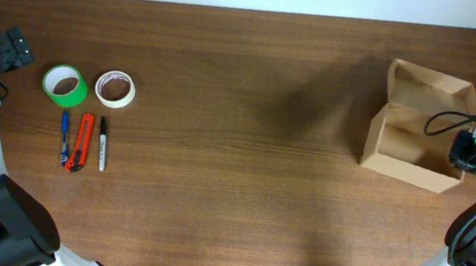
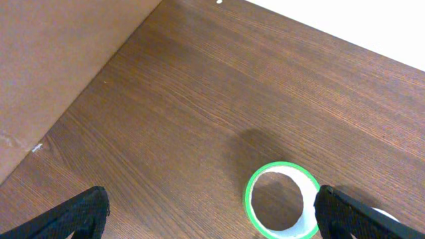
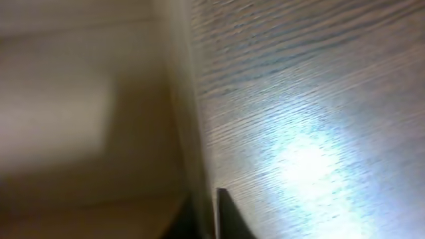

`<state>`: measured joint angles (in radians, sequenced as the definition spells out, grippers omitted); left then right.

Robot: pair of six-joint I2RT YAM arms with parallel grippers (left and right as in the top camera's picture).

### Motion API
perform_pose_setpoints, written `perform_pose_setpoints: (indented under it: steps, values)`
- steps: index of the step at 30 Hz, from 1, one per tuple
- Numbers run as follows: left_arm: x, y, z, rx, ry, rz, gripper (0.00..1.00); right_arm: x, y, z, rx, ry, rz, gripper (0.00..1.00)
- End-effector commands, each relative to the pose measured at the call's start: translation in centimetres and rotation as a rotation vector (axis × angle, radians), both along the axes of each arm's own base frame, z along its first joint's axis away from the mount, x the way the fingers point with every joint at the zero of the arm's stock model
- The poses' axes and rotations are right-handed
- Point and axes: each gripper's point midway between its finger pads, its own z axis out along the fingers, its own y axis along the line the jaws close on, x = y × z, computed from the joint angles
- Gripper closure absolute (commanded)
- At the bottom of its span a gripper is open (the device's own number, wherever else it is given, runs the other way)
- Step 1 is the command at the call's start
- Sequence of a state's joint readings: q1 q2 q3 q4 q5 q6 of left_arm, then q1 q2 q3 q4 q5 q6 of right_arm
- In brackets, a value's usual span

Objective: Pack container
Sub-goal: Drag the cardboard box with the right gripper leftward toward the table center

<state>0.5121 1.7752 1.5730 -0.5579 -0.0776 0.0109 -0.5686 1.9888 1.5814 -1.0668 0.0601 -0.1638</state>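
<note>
The container, a tan cardboard box with its flap lid open toward the back, stands at the right of the table. My right gripper is at its right wall. In the blurred right wrist view the wall runs between my fingers, which look shut on it. My left gripper is at the far left, open and empty, just left of a green tape roll. In the left wrist view the roll lies by the right finger of the wide open jaws.
A white tape roll lies right of the green one. Below them lie a blue pen, an orange box cutter and a black marker. The table's back edge meets a white wall.
</note>
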Motion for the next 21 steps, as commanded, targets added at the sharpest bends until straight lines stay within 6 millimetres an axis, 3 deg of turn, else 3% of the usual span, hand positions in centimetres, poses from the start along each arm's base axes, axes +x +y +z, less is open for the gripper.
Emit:
perform_pose_setpoints:
  steps: [1, 6, 10, 13, 16, 21]
  values:
    - [0.3, 0.2, 0.2, 0.0, -0.008, -0.008, 0.0, 0.5, 0.1, 0.1, 0.02, -0.025, -0.043, 0.96]
    - [0.3, 0.2, 0.2, 0.0, -0.008, -0.008, 0.0, 2.9, 2.4, 2.5, 0.165, -0.142, -0.034, 0.96]
    - [0.3, 0.2, 0.2, 0.0, -0.008, -0.008, 0.01, 4.5, 3.6, 7.1, 0.225, -0.213, -0.073, 0.97]
    - [0.3, 0.2, 0.2, -0.001, -0.008, -0.008, 0.0, 5.5, 5.6, 11.6, 0.248, -0.252, -0.036, 0.96]
    - [0.3, 0.2, 0.2, 0.0, -0.008, -0.008, 0.0, 6.2, 8.6, 15.6, 0.249, -0.277, -0.011, 0.96]
    - [0.3, 0.2, 0.2, 0.0, -0.008, -0.008, 0.0, 7.2, 16.6, 20.2, 0.274, -0.303, 0.07, 0.96]
